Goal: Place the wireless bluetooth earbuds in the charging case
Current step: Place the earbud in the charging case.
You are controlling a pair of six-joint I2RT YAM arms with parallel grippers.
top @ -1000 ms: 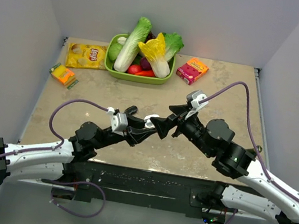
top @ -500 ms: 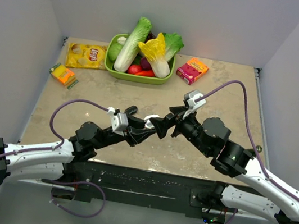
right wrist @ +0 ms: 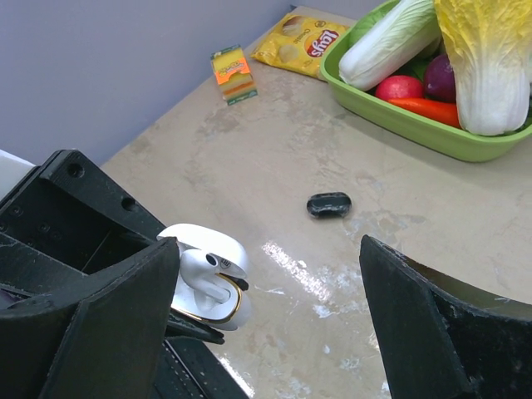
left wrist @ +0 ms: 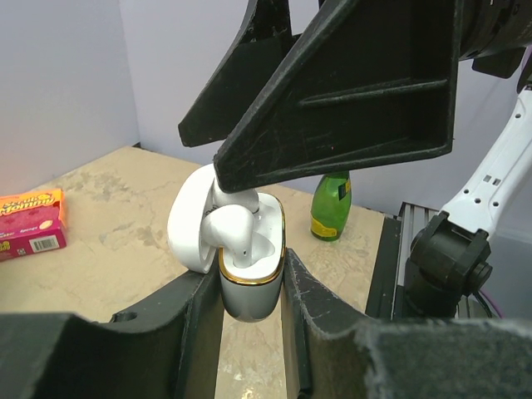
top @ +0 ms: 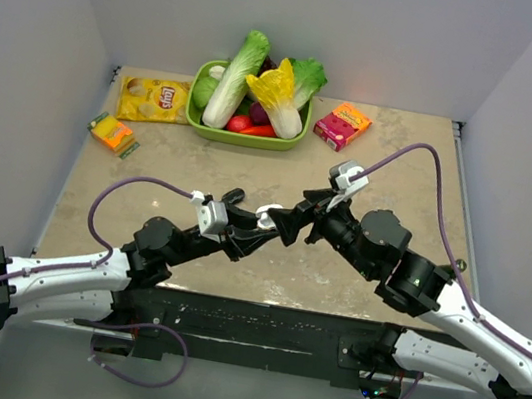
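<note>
Showing "Lay's", a bag (right wrist: 303, 43) lies beyond the case (right wrist: 218, 249).

The small white rounded plastic charging case (left wrist: 249, 287) sits between the left jaws, over the middle of the beige surface (top: 401, 180). Behind stands a green plastic vegetable tray (top: 245, 138), yellow crisp bag (top: 153, 99) left of it, pink cardboard box (top: 342, 126) right.
</note>
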